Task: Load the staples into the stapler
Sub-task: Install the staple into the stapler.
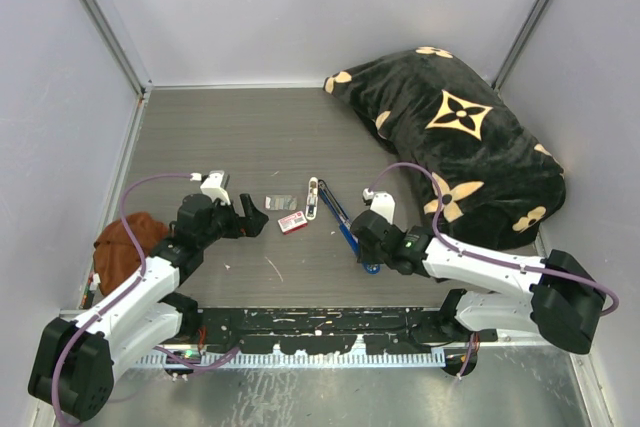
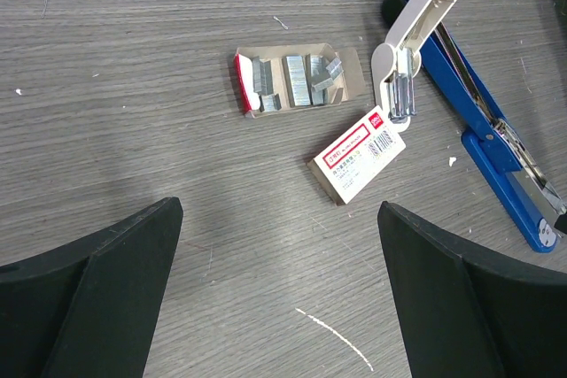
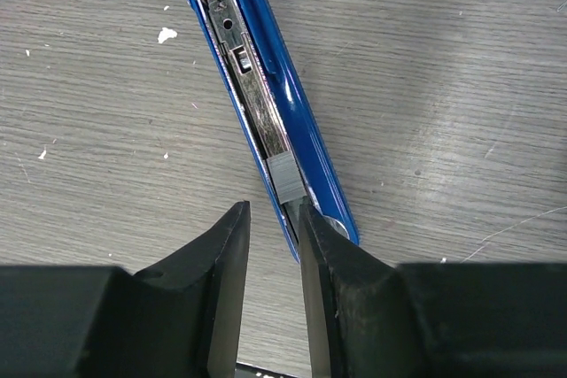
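Observation:
The blue stapler (image 3: pixel 297 112) lies flat and opened on the table, its silver channel facing up. A small grey block of staples (image 3: pixel 287 180) sits in the channel near its close end. My right gripper (image 3: pixel 272 210) hovers at that end with the jaws a narrow gap apart and nothing between them; its right finger (image 3: pixel 332 254) overlaps the stapler's tip. In the top view the right gripper (image 1: pixel 362 247) is over the stapler (image 1: pixel 343 227). My left gripper (image 2: pixel 279 210) is wide open and empty, short of the stapler (image 2: pixel 483 135).
A small white stapler lies open beside the blue one. A cardboard tray (image 2: pixel 347 66) holds several staple blocks, with a red-and-white box (image 2: pixel 359 152) beside it. A black patterned cushion (image 1: pixel 460 137) fills the far right; a brown object (image 1: pixel 125 242) lies at the left wall.

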You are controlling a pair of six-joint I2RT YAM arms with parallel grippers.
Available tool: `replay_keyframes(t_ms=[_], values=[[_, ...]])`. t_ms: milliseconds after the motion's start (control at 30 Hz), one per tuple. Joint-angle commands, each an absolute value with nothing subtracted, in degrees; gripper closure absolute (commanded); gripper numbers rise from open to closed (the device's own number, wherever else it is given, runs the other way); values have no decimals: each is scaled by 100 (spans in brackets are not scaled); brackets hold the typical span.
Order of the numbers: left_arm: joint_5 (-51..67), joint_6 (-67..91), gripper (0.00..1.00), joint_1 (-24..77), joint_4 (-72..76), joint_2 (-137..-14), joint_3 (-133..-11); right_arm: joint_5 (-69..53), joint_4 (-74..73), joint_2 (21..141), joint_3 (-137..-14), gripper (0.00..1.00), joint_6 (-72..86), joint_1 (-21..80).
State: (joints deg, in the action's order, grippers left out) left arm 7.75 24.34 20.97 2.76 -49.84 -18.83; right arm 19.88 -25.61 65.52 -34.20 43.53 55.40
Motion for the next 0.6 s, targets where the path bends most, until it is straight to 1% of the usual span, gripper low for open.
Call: replay_keyframes(t_ms=[0, 567], values=[[707, 2303, 5, 2092, 571, -4863, -1890, 2227, -2392, 6675, -3665, 66, 4418, 5570], [658, 2303, 4, 2093, 511, -4776, -1890, 2451, -2347, 7227, -3946, 68, 4230, 5545]])
